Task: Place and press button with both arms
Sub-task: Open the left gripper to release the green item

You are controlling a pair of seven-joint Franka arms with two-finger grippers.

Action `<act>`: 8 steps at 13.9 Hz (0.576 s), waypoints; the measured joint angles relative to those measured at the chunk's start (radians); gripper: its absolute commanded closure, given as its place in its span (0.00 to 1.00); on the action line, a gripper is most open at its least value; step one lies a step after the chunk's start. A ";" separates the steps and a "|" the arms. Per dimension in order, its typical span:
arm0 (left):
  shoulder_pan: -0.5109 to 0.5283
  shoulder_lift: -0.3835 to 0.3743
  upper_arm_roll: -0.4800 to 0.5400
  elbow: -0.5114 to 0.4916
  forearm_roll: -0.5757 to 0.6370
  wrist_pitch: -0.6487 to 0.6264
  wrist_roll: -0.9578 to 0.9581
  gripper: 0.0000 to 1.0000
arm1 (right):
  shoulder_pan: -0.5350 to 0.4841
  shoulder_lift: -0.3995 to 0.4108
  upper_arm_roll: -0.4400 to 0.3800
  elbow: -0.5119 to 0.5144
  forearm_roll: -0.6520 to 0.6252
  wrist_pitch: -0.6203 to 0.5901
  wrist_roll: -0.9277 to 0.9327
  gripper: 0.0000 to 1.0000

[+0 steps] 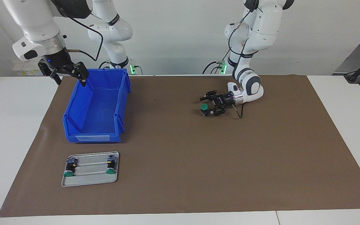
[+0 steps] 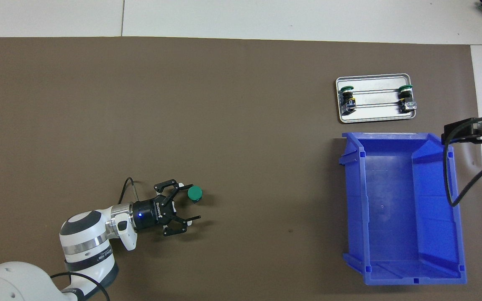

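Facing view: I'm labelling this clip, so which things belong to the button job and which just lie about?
In the job:
button on the mat
left tool, open beside it
right tool, waiting over the bin's rim

Lying about:
blue bin
grey tray with two buttons

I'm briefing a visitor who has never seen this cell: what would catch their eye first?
Probably the big blue bin at the right arm's end of the brown mat, with the right gripper raised over its rim nearest the tray. Next, the left gripper lying low with jaws open beside a green-capped button standing on the mat. Last, the grey metal tray, farther from the robots than the bin, holding two more buttons.
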 measured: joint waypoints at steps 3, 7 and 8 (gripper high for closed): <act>0.000 0.000 0.002 -0.001 0.000 0.000 0.000 0.02 | 0.000 0.000 0.000 0.000 0.000 0.000 0.000 0.00; 0.001 0.000 0.004 -0.002 0.000 0.000 0.000 0.01 | 0.000 0.000 0.000 0.000 0.000 0.000 0.000 0.00; 0.002 0.000 0.005 -0.002 0.000 0.000 0.000 0.01 | 0.000 0.000 0.000 0.000 0.000 0.000 0.000 0.00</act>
